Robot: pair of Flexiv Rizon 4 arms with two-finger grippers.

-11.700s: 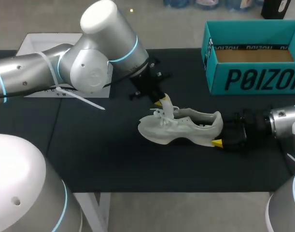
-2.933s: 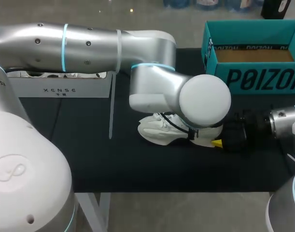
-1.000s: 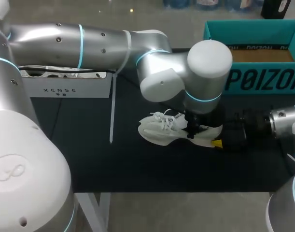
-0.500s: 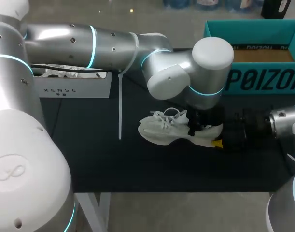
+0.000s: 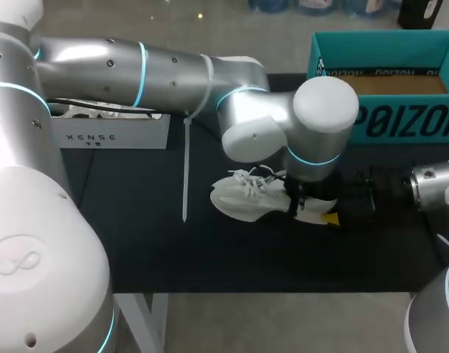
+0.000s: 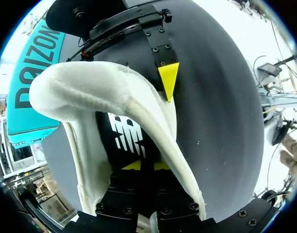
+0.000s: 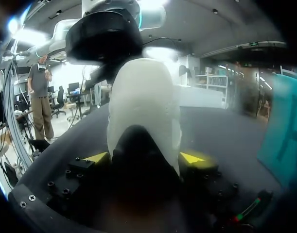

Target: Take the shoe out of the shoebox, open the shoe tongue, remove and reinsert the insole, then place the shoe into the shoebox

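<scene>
Well, the white shoe [image 5: 242, 200] stands on its sole on the black table [image 5: 173, 250], outside the teal shoebox [image 5: 400, 121]. The open box sits beyond the shoe's heel end and farther back, apart from it. My right gripper [image 7: 146, 158] is at the shoe's heel, clenched on it, with one yellow tip against each side of the heel. My left arm [image 5: 173, 66] crosses over the shoe from its toe side, and its wrist hides the shoe's middle in the head view. The left gripper [image 6: 147, 165] is down inside the shoe's opening, at the heel end of the black insole [image 6: 126, 133] — whether it is grasping the insole or only resting there, I cannot tell. The laces [image 5: 250, 176] lie loose over the shoe's front. A white box [image 5: 99, 136] stands well beyond the shoe's toe.
</scene>
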